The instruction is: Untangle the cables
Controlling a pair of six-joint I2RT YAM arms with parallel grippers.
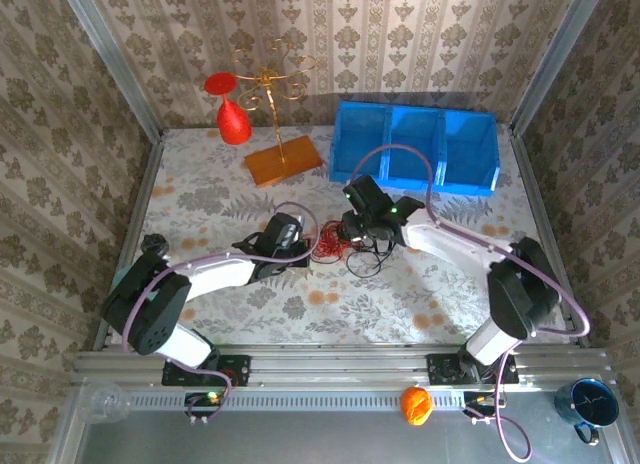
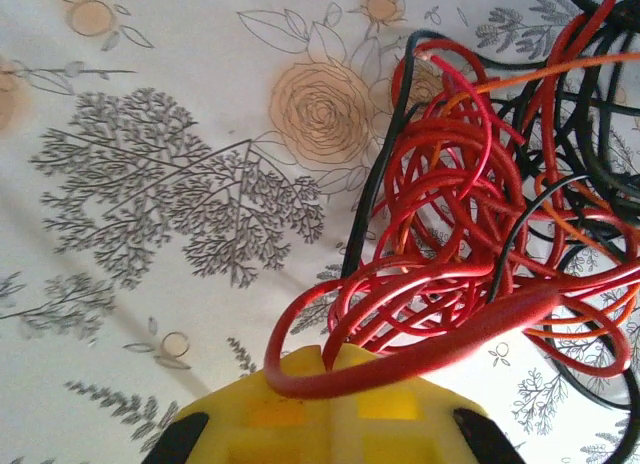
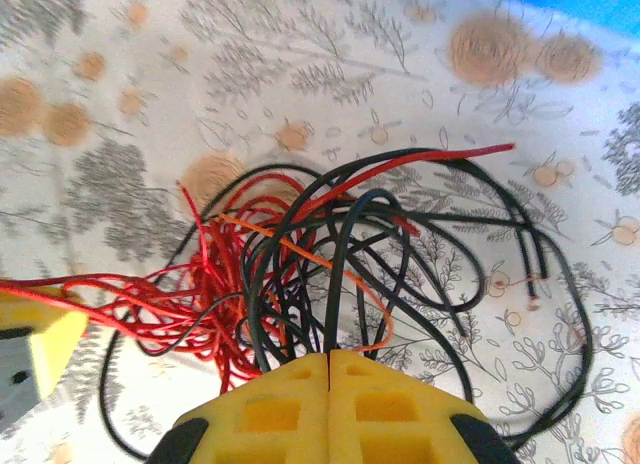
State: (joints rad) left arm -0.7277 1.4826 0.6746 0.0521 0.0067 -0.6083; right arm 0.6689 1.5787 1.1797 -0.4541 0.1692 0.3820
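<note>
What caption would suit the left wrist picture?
Left gripper shut on a red strand of the tangled cables over a flowered tablecloth.

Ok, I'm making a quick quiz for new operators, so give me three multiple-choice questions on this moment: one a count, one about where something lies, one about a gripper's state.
1. How many compartments has the blue bin?
A two; B three; C five.

2. Where do the cables lie?
A in the blue bin; B hung on the gold stand; C on the table between the left gripper and the right gripper.

3. The right gripper is:
A shut on black cables; B wide open; C shut on the orange ball.

Answers:
1 B, two dividers split the bin into three sections.
2 C, the top view shows the tangle on the flowered cloth with an arm reaching it from each side.
3 A, its yellow fingers meet and black strands run in at the seam.
</note>
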